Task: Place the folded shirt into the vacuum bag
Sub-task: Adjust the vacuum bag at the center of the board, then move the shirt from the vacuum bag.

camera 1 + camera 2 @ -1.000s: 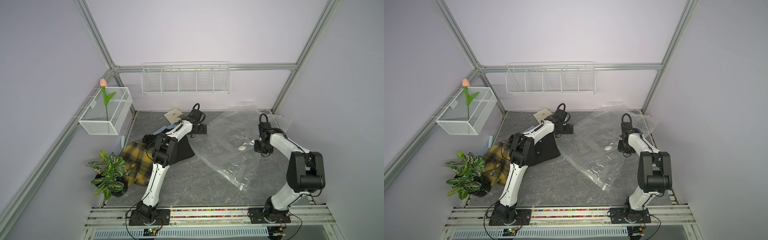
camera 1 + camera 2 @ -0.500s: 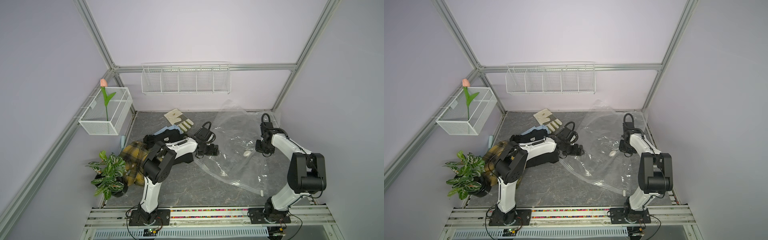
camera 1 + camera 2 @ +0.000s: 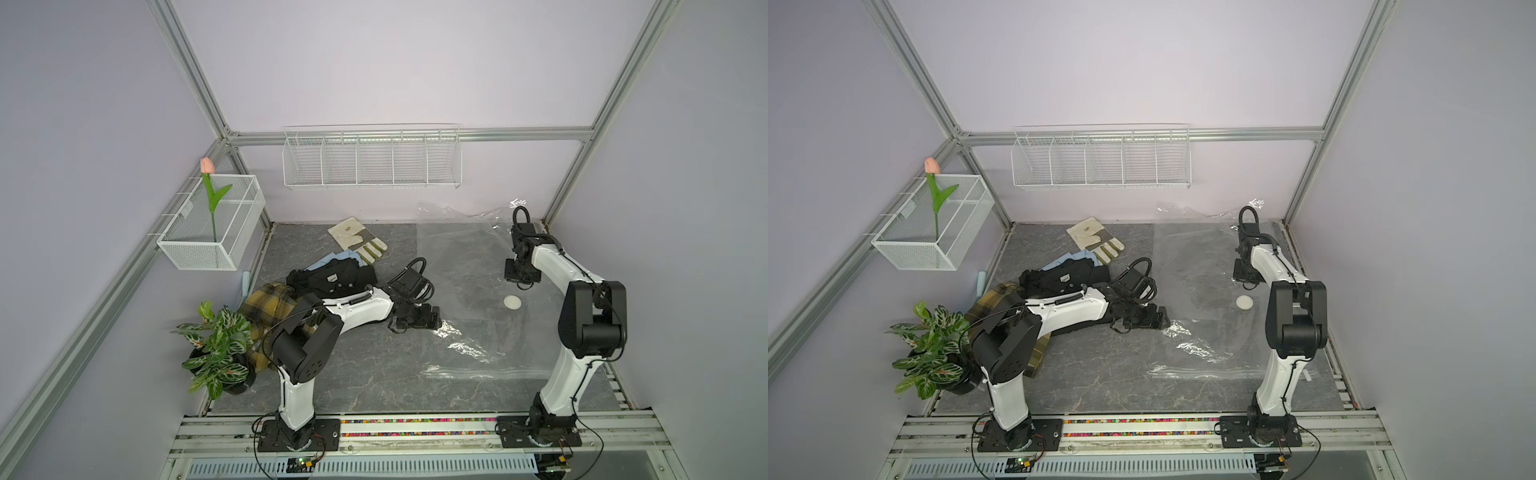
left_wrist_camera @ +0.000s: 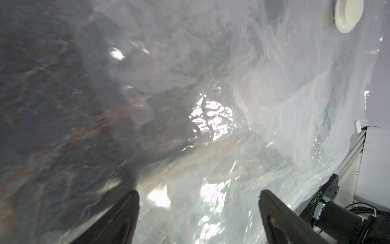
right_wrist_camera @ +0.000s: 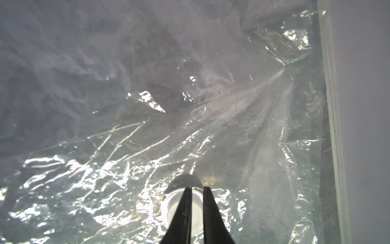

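valve — cut by edge | plaid cloth — half behind left arm

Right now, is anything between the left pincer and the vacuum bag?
Nothing visible. The left pincer is open directly over the vacuum bag, at its crinkled edge nearest the clothes, with only clear plastic showing between its fingers. The work glove lies apart from the bag.

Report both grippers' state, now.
Left gripper: open wide, holding nothing, over the vacuum bag.
Right gripper: open by a narrow gap only, holding nothing, tips over the white valve.
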Available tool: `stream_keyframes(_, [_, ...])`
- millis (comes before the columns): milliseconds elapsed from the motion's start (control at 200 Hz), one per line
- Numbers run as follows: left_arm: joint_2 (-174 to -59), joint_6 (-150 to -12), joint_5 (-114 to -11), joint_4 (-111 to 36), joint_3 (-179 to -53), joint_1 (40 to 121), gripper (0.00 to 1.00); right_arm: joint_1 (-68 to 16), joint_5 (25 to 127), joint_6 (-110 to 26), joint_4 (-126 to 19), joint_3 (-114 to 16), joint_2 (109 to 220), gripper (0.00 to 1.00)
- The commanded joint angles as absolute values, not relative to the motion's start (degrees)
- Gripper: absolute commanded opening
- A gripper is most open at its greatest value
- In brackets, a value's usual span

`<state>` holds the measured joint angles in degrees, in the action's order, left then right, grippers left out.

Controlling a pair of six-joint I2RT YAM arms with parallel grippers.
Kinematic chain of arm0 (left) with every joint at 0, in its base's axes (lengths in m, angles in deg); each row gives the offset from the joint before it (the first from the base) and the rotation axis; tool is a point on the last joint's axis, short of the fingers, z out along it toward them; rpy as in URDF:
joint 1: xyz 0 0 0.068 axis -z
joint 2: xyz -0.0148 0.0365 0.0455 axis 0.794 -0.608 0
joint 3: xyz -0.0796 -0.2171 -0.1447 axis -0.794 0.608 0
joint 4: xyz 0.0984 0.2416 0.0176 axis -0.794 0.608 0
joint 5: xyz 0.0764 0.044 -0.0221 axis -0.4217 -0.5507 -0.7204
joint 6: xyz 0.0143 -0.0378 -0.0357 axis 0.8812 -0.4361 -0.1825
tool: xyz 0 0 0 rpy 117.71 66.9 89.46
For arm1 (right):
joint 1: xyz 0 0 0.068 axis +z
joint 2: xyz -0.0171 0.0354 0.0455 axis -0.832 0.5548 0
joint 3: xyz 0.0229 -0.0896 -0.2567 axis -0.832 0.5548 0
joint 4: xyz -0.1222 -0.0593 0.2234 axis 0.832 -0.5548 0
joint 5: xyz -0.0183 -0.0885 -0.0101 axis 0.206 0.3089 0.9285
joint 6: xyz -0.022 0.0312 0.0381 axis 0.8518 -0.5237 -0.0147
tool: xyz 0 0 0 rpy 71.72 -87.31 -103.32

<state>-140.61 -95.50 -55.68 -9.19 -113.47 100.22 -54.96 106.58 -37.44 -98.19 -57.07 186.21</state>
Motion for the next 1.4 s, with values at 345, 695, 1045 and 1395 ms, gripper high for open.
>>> stream_keyframes(345, [-131.47,-92.54,-83.58,15.84,-123.04,94.40,0.93,-51.75,109.14,-39.29,-102.10,-51.46,173.48,0.71])
stream_keyframes(695, [-139.40,-97.06,-97.46,23.69,-124.59,92.55,1.00,-38.22,99.48,-46.62,-94.85,-39.61,168.52,0.71])
stream_keyframes(1045, [-147.06,-92.03,-92.52,13.46,-121.68,91.99,0.87,-37.55,98.38,-46.40,-93.75,-39.86,168.90,0.70])
stream_keyframes(1395, [-145.45,-85.62,-82.42,8.80,-118.80,90.37,0.19,-37.55,96.63,-47.72,-91.08,-36.91,165.90,0.69])
